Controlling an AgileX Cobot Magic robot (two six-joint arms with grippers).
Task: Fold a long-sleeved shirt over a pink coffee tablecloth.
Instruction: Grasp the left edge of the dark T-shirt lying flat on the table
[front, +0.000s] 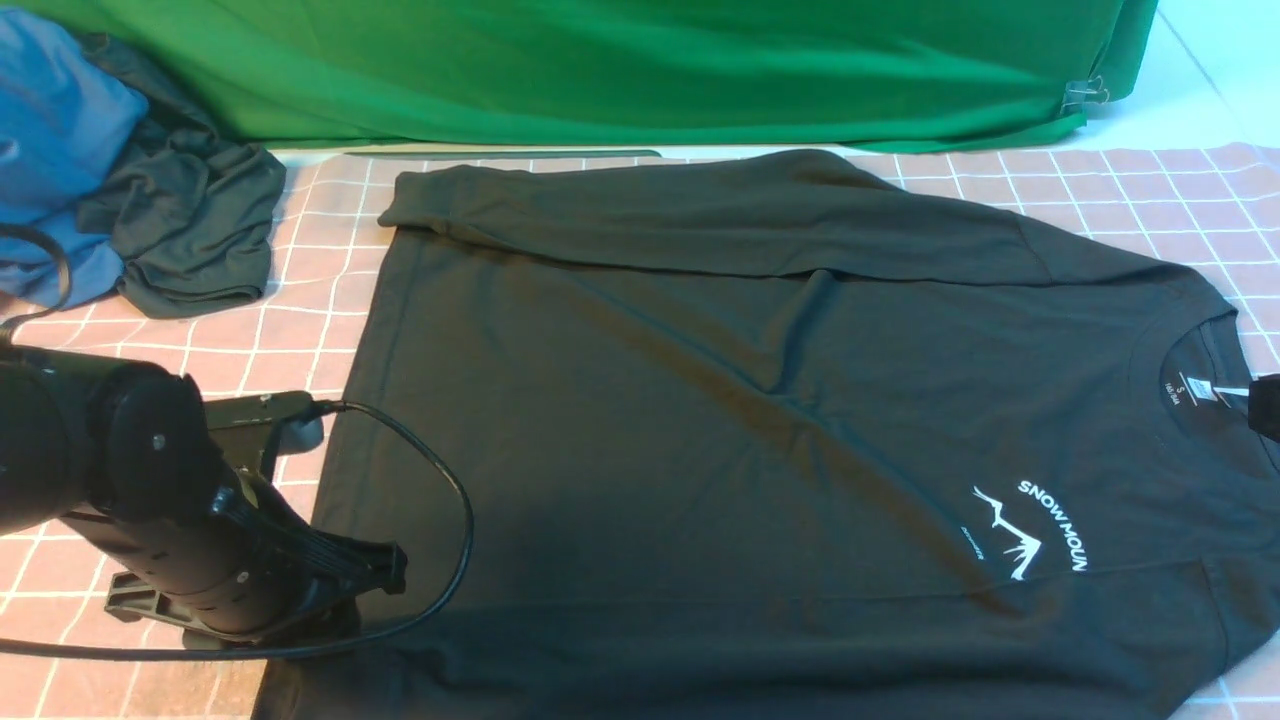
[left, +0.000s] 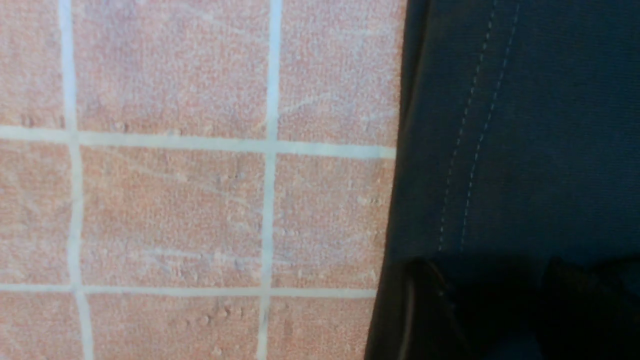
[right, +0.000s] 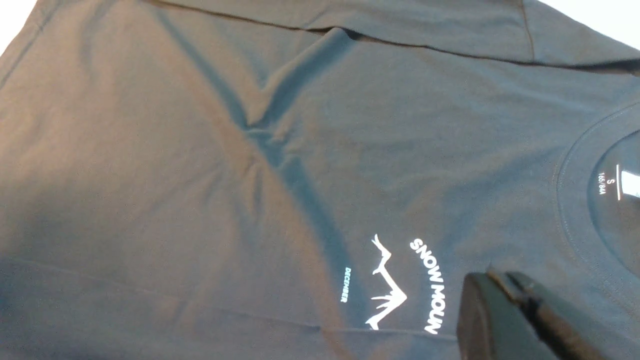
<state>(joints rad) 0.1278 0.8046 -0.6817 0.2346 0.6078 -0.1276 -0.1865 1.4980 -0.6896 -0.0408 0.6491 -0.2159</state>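
The shirt lay flat on the tablecloth, collar at 3 o'clock, hem at 9, one sleeve folded across the body at 12. The left gripper sat at 8 o'clock over the hem, jaws apart, gripping nothing. The right gripper, at 3 o'clock by the collar, was closed, with nothing seen in it.

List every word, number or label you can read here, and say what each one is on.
"SNOW MOUN": white, on the shirt chest, beside the mountain logo.
"DECEMBER": tiny, on the logo's other side.
"S": printed inside the collar.
"165/84A": next to the "S"; small, so this is a likely reading.
White tag at the neck: nothing legible.
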